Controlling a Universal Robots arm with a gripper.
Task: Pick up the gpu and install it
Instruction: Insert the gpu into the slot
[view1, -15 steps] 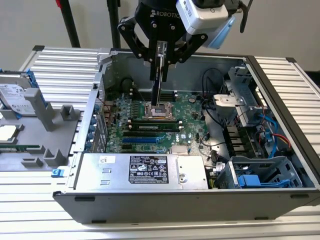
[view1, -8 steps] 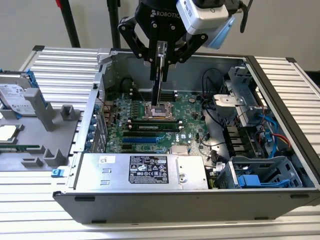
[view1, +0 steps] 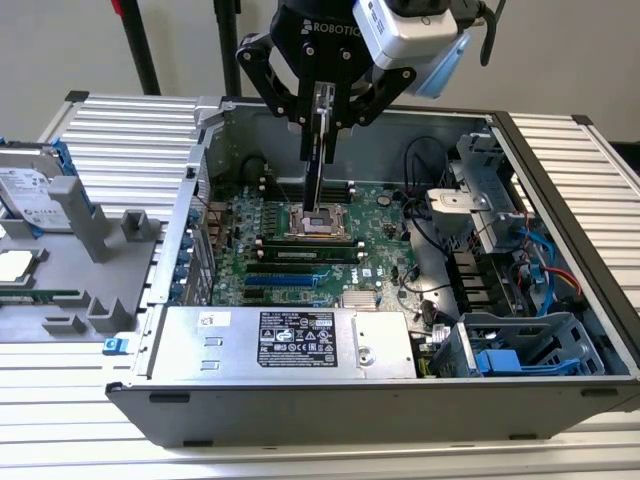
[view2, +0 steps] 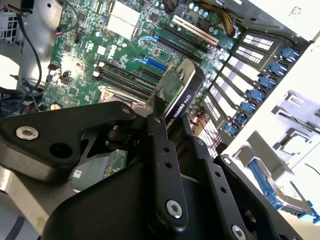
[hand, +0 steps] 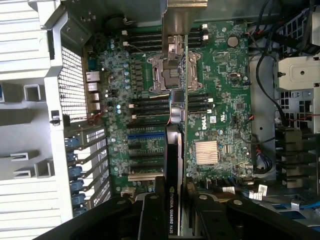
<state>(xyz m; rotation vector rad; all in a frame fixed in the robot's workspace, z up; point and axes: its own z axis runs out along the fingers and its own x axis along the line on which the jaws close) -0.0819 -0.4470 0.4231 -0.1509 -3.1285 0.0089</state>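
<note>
The tool (view1: 320, 115) is pinching the gpu (view1: 315, 180) by its upper edge, with its fingers (view2: 162, 145) pressed against both faces. The card hangs upright, on edge, inside the open computer case (view1: 400, 130).

Take the processor socket (view1: 318, 222) as the mark. In the exterior view the card's lower edge hangs just above the socket, apart from the motherboard (view1: 385, 235). The expansion slots (hand: 145, 150) lie on the socket's side toward the power supply (view1: 290, 340), with the blue slot (hand: 146, 135) second nearest the socket. Memory slots (hand: 150, 105) sit between that blue slot and the socket.

The step in hand looks like carrying the card to its slot. In the first wrist view the card's plane seems to run across the slots rather than along them. Doing this well therefore means bringing its lower edge parallel to the chosen slot while it hangs clear of the board. The metal bracket end should face the slotted rear panel (hand: 92, 145). The card should be kept plumb, since a tilted edge could catch the socket lever or the memory slots. Any pressing should be straight and even.
</note>
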